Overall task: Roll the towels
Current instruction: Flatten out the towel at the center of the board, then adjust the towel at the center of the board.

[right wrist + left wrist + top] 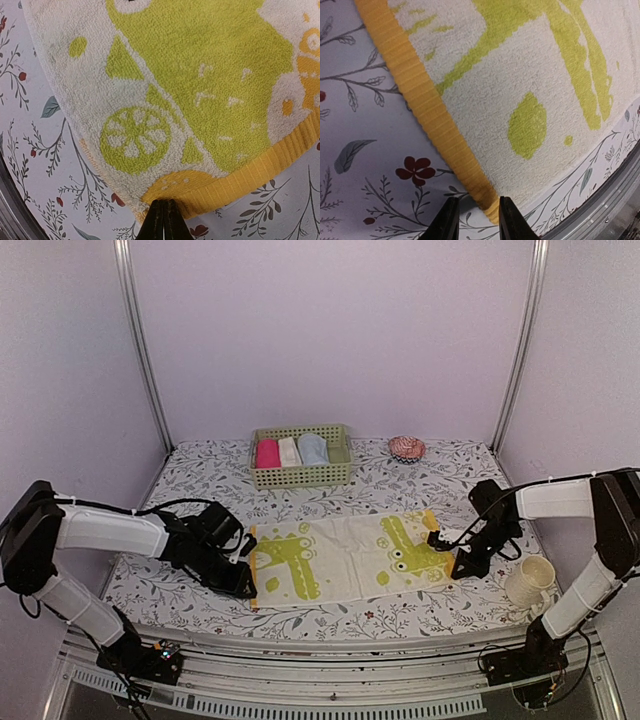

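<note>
The yellow-green printed towel lies spread flat on the floral table cover, long side running left to right. My left gripper is low at its near left corner. In the left wrist view the towel shows its yellow border, and the left gripper is open, its jaws straddling that border's corner. My right gripper is at the right end. There the gripper is shut on the bunched yellow hem of the towel. The light blue towel sits rolled in the basket.
A green basket at the back centre also holds a pink roll and a cream-white roll. A small red-and-white frilled object lies to its right. A cream cup stands near the right front edge.
</note>
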`<state>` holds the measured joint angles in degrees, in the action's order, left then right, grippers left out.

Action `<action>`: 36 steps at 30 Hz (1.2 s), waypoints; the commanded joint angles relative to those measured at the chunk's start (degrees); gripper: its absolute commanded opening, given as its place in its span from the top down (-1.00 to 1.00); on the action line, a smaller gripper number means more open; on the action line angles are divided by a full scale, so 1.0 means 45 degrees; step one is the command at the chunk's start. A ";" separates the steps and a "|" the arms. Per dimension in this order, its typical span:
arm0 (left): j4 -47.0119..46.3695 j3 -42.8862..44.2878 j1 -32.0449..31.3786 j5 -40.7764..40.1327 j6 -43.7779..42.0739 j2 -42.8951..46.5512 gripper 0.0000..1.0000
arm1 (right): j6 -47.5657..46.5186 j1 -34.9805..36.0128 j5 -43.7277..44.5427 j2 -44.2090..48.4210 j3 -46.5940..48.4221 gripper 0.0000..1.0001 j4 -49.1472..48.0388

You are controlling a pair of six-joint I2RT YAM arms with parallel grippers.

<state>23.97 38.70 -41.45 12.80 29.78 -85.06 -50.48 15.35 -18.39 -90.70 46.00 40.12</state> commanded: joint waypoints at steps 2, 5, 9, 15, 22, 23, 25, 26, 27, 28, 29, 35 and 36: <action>0.1005 -0.1211 -0.0330 -0.0616 0.1255 0.0326 0.42 | -0.0311 0.0279 0.1357 0.0251 -0.0974 0.90 0.0382; 0.1142 -0.1417 -0.0557 -0.0543 0.1616 0.0857 0.40 | -0.0316 0.0280 0.1593 0.0650 -0.1099 0.91 0.0655; 0.1446 -0.1538 -0.0809 -0.0423 0.2099 0.1218 0.42 | -0.0195 0.0387 0.1285 0.0994 -0.0996 0.91 0.1223; 0.1985 -0.1018 -0.1052 -0.0773 0.2285 0.1819 0.45 | -0.0060 0.0476 0.1581 0.1452 -0.1136 0.91 0.1345; 0.0827 0.0456 -0.1165 -0.0998 0.1690 0.1822 0.70 | 0.0166 0.0485 0.0890 0.1460 -0.0626 0.89 0.1461; 0.0551 0.0613 -0.1194 -0.0948 0.1593 0.1613 0.73 | 0.0195 0.0476 0.0885 0.1426 -0.0617 0.89 0.1447; -0.0038 0.0812 -0.1248 -0.0728 0.1466 0.1119 0.78 | 0.0238 0.0476 0.0918 0.1375 -0.0643 0.89 0.1347; -0.0300 0.0885 -0.1263 -0.0619 0.1414 0.0805 0.81 | 0.0255 0.0475 0.0940 0.1350 -0.0641 0.89 0.1320; -0.0550 0.0970 -0.1285 -0.0500 0.1366 0.0323 0.83 | 0.0274 0.0475 0.0957 0.1321 -0.0638 0.89 0.1280; -0.0730 0.1051 -0.1336 -0.0398 0.1314 -0.0044 0.86 | 0.0296 0.0475 0.0976 0.1310 -0.0633 0.89 0.1246; -0.0852 0.1093 -0.1421 -0.0377 0.1273 -0.0339 0.88 | 0.0318 0.0475 0.0981 0.1308 -0.0615 0.89 0.1239; -0.0142 0.0693 -0.1594 -0.1762 0.1542 -0.1363 1.00 | 0.0417 0.0487 0.1090 0.1080 -0.0536 0.89 0.1147; -0.0066 0.0455 -0.1597 -0.1737 0.1646 -0.1347 1.00 | 0.0417 0.0486 0.1112 0.1005 -0.0537 0.89 0.1142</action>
<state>21.78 43.07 -47.70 8.47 36.53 -90.21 -49.30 17.26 -13.80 -84.97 42.24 45.12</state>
